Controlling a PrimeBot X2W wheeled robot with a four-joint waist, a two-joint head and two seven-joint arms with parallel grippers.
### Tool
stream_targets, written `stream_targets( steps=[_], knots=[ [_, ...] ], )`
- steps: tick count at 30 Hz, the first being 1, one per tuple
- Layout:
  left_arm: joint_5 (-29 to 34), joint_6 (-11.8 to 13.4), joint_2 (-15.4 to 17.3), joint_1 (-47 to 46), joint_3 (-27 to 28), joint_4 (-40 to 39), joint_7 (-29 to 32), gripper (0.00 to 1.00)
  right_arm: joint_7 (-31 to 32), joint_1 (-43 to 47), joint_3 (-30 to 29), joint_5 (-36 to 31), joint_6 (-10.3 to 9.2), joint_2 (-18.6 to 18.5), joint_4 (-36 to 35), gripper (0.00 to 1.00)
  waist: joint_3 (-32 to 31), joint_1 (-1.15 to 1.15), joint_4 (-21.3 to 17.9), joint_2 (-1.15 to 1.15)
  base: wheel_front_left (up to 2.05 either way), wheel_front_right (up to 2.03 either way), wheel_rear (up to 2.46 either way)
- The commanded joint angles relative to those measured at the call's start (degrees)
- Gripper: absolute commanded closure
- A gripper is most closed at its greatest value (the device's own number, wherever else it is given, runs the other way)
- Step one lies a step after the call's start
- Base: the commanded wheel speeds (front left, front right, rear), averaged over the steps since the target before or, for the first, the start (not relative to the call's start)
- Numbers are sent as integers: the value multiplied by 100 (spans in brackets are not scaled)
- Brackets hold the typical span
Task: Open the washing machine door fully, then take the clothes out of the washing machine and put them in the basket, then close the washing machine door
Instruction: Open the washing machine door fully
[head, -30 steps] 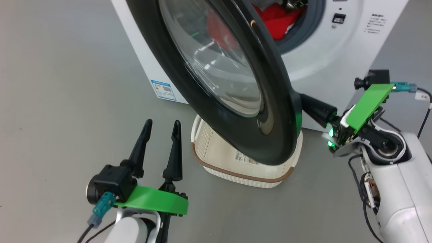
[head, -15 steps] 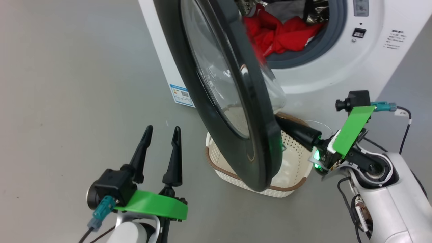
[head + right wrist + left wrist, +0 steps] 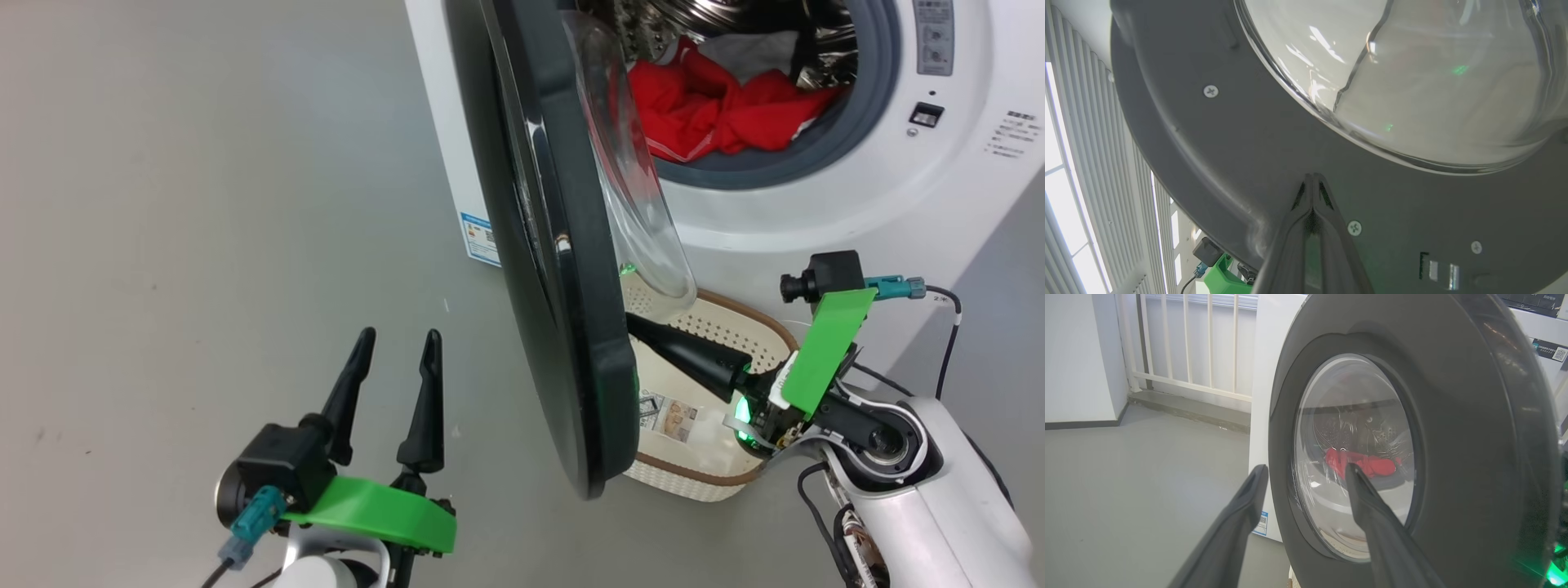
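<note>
The washing machine door [image 3: 563, 269] stands swung out, edge-on in the head view, its glass bowl [image 3: 633, 188] facing the drum. My right gripper [image 3: 633, 322] is shut, empty, its tips pressed against the door's inner face [image 3: 1312, 176] below the bowl. Red clothes [image 3: 710, 114] with a grey piece lie in the washing machine [image 3: 816, 204] drum. The basket [image 3: 735, 327] sits on the floor under the door, partly hidden by it. My left gripper [image 3: 396, 336] hangs open on the door's outer side; in the left wrist view the left gripper [image 3: 1306, 471] faces the door window [image 3: 1355, 457].
Grey floor [image 3: 204, 204] spreads wide to the left. A white railing [image 3: 1188, 339] and a white wall [image 3: 1077, 355] stand behind the machine's left side. A blue label [image 3: 480, 238] marks the machine's lower corner.
The door has swung further open, from showing its outer face to standing edge-on, with my shut right gripper against its inner side. The head view has shifted; more of the drum and basket shows.
</note>
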Motion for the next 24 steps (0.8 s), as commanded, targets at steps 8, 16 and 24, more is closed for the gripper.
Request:
stream_targets(
  steps=[8,16,24],
  knots=[
    [-101,48,130,36,127,-171,56,0,-31,64,405,140,31,79,-262,100,-98,0,230,0,0,0,0],
    [-158,71,136,85,123,-188,58,0,-89,28,661,235,31,62,-246,100,-104,0,310,0,0,0,0],
    [-199,119,141,132,126,-254,38,0,-236,-74,951,460,31,-90,-239,100,-47,0,332,0,0,0,0]
  ],
)
